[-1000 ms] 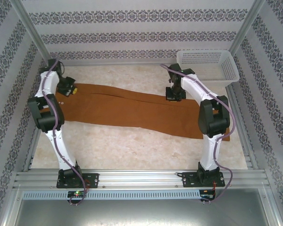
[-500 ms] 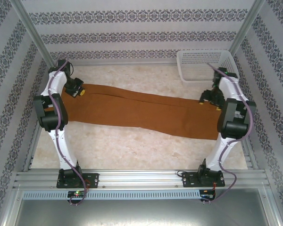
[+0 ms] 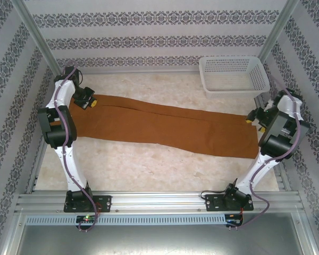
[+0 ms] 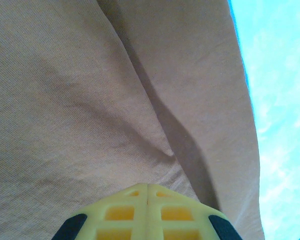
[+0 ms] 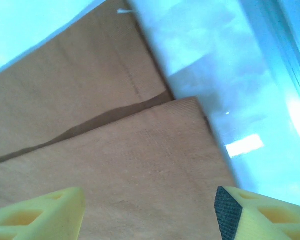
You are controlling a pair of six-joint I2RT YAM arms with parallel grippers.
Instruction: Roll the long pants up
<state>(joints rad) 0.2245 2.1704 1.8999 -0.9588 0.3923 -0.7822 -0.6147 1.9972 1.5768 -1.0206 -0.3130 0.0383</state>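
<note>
Right fingers over long pants, marbled table

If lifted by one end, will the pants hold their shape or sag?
Probably sag: the pants lie flat and thin on the table, softly creased in the left wrist view. Pushed, they would likely bunch rather than slide whole, since the leg ends overlap loosely.

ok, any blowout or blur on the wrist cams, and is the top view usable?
Left wrist: long pants sharp, one dark fold shadow, table washed to pale cyan. Right wrist: soft overall, table blown out with a white glare patch. Top external: even, soft light, cloth edges clear.
</note>
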